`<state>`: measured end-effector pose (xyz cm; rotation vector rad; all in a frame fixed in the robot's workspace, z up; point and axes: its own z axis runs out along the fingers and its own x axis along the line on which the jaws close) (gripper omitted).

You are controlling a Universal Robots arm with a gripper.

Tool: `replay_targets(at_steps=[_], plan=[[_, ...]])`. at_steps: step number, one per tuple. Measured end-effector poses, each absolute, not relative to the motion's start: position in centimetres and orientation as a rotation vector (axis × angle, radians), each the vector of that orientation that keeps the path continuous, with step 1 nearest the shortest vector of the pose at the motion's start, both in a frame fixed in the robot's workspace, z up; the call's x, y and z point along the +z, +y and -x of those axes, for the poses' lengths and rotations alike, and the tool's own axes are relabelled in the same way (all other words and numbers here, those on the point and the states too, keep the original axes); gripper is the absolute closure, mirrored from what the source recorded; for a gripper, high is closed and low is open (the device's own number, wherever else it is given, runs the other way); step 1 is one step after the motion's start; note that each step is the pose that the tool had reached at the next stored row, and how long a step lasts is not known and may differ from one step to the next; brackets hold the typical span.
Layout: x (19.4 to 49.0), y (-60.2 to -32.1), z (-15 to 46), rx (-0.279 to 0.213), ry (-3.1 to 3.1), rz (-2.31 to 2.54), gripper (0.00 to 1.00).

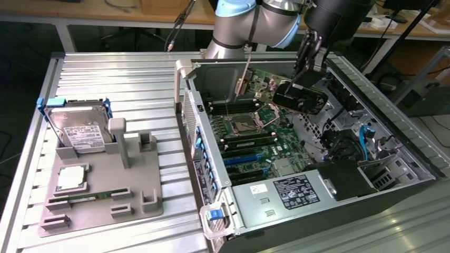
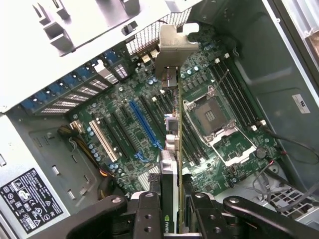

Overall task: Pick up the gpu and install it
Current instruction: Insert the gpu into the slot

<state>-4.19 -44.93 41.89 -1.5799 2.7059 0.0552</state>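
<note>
Closest to us, the gripper [image 2: 172, 204] has its jaws drawn in narrow on the gpu [image 2: 169, 159]. It clamps the card by its thin edge so the card hangs edge-on, which we judge keeps the contact edge free to face the board.

Well off the exterior view's left of the computer case [image 1: 184, 95] sits a grey holder [image 1: 105, 203]. A hard drive [image 1: 81, 129] stands upright in a cradle there and a memory stick [image 1: 88, 196] lies in a groove, each propped, we think, so jaws can reach its sides.

Inside the case the motherboard [image 1: 246, 142] lies flat, open from above. The gpu hangs over it, clear of the board. Its pale bracket [image 2: 174, 45] points at the case's slotted rear wall, likely so the ports meet that wall. The card runs near the long blue slot [image 2: 144, 124], beside it rather than over it.
</note>
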Motion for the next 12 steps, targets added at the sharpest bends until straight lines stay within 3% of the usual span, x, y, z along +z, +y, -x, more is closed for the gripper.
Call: replay_targets(at_steps=[12], plan=[[41.89, -44.93, 4.20, 0.056, 2.635, 1.698, 0.73]])
